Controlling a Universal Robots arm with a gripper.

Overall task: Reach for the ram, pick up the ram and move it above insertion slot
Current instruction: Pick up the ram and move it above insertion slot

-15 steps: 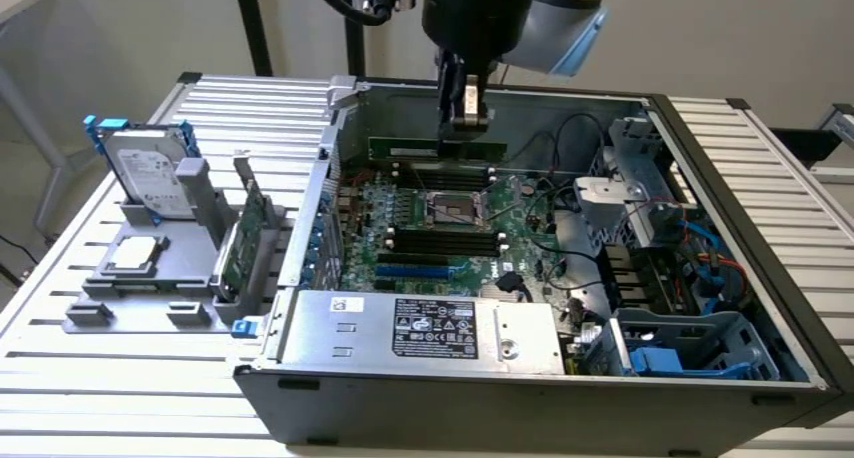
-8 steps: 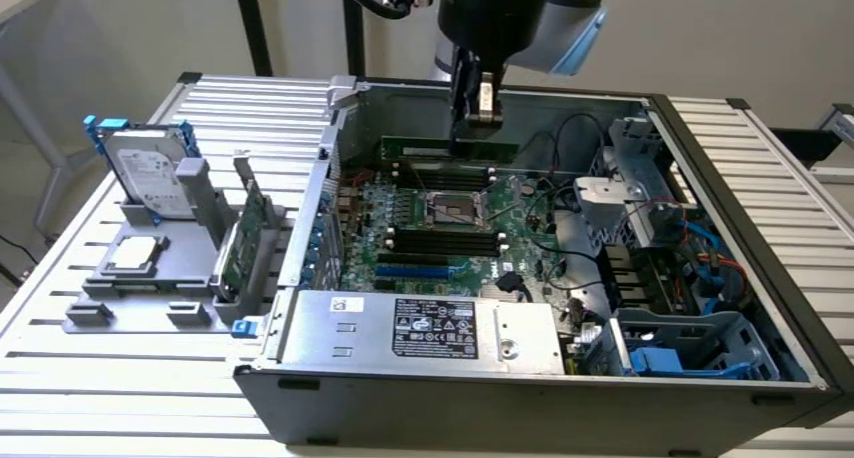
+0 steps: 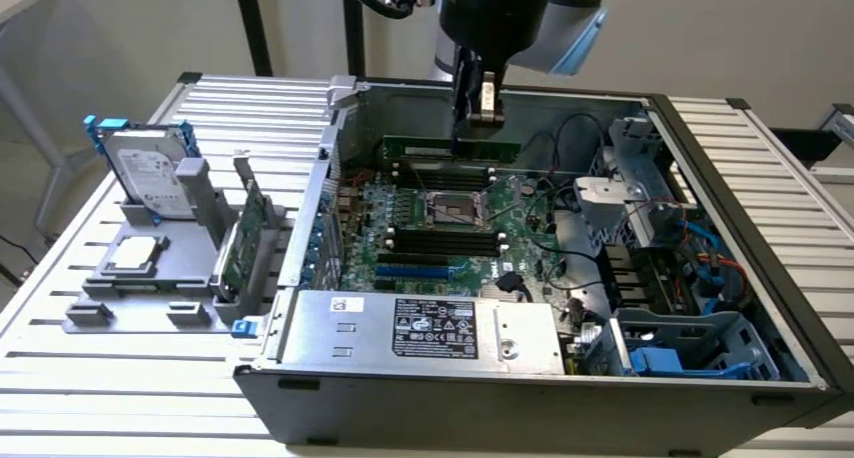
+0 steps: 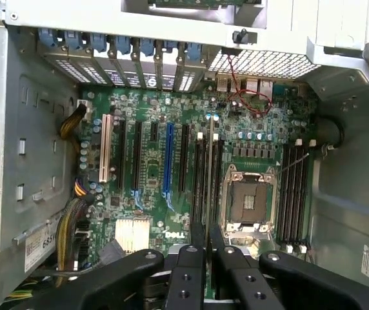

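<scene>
The gripper (image 3: 481, 118) hangs over the far side of the open computer case (image 3: 747, 238), its two black fingers (image 4: 191, 271) pressed narrow onto the top edge of the ram (image 3: 449, 149). This single thin green stick is held level and lengthwise in the air, above the board and near the case's back wall. From the wrist it appears edge-on as a slim line (image 4: 208, 187) running between the memory slots (image 4: 200, 181) beside the processor socket (image 4: 247, 200).

Inside the case lie one green motherboard (image 3: 441, 228), one empty square socket at its middle, a second bank of dark slots (image 4: 294, 194) on the socket's other side, and a row of long expansion slots, one white (image 4: 106, 155) and one blue (image 4: 168, 161). A metal power-supply box (image 3: 427, 333) with a black label sits along the near edge, and a blue-grey drive cage (image 3: 694, 343) fills the near corner on the exterior view's right.

On the slatted table (image 3: 80, 378), off the case's side on the exterior view's left, a grey holder (image 3: 147, 278) carries one silver hard drive (image 3: 150, 178) standing upright, one green card (image 3: 238, 240) standing on edge, and one small flat square chip (image 3: 134, 255).
</scene>
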